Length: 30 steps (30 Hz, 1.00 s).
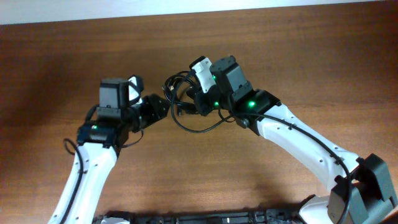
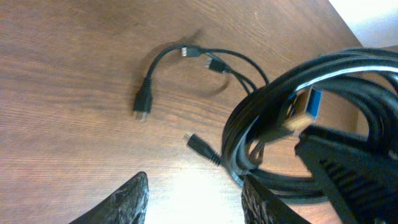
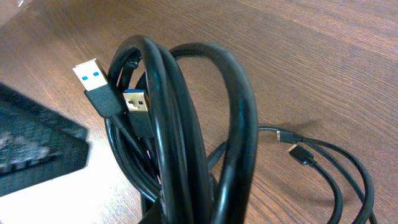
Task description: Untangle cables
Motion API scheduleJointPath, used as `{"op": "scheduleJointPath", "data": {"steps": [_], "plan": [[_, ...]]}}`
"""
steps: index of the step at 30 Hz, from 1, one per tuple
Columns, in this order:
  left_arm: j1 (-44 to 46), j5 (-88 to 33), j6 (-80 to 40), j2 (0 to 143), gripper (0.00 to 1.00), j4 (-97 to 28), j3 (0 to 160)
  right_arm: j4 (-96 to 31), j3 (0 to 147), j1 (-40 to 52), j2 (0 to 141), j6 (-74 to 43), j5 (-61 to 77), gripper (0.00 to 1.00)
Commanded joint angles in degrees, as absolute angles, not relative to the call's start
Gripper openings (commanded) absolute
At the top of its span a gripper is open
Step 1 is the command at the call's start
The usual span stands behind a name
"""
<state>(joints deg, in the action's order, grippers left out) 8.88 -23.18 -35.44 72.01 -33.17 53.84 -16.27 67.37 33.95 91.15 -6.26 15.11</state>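
Note:
The cables (image 3: pixel 186 124) are a coiled black bundle with two blue-tongued USB plugs (image 3: pixel 93 78) sticking up, and my right gripper (image 3: pixel 186 214) is shut on its lower part. Thinner strands with small plugs (image 3: pixel 292 140) trail from it onto the wood. From overhead the cables (image 1: pixel 180 93) hang between both grippers. My left gripper (image 2: pixel 196 190) is open with nothing between its fingers (image 2: pixel 134 199). It sits just left of the bundle (image 2: pixel 273 124). Loose small plugs (image 2: pixel 143 106) lie beyond it.
The brown wooden table (image 1: pixel 298 56) runs to a pale wall at the far edge. Both arms meet near the middle, the left gripper (image 1: pixel 165 107) and right gripper (image 1: pixel 194 102) only a few centimetres apart. A dark finger of the left gripper (image 3: pixel 31 149) fills the right wrist view's left side.

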Motion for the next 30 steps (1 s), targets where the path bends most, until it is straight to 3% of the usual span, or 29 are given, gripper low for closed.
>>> {"op": "scheduleJointPath", "data": {"steps": [1, 4, 10, 11, 12, 20, 25, 26, 29, 30], "plan": [[12.05, -22.74, -38.02, 74.15, 0.51, -28.75, 54.63, -16.62, 67.29, 33.78, 91.24, -6.50, 14.50, 0.04], [14.02, -19.35, -40.84, 74.15, 0.50, -26.81, 54.63, -17.34, 67.29, 33.78, 91.24, -6.50, 14.52, 0.04], [17.50, -16.25, -42.46, 76.88, 0.30, -26.81, 54.63, -17.76, 67.29, 33.78, 91.24, -6.50, 14.52, 0.04], [17.47, -16.25, -42.89, 77.78, 0.22, -26.85, 54.63, -17.76, 67.29, 33.78, 91.24, -6.50, 14.50, 0.04], [17.47, -16.25, -42.87, 78.54, 0.00, -26.81, 54.63, -17.78, 67.29, 33.78, 91.24, -6.46, 14.26, 0.04], [14.63, -16.69, -42.11, 67.75, 0.00, -26.83, 55.24, -19.27, 67.29, 33.67, 94.76, -6.48, 0.34, 0.04], [0.32, -11.84, -34.17, 58.83, 0.00, -33.76, 55.24, -19.51, 67.29, 33.67, 95.11, -6.52, -0.34, 0.04], [-2.52, -11.92, -34.20, 59.46, 0.34, -36.86, 55.22, -19.42, 67.29, 33.67, 95.11, -6.52, 2.17, 0.04], [-0.71, -18.04, -34.24, 63.86, 0.90, -38.87, 55.22, -18.55, 67.29, 33.67, 95.11, -10.22, 3.20, 0.05], [0.71, -21.37, -34.24, 66.02, 0.99, -38.68, 55.22, -18.39, 67.29, 33.67, 95.11, -10.22, 3.20, 0.05]]}}
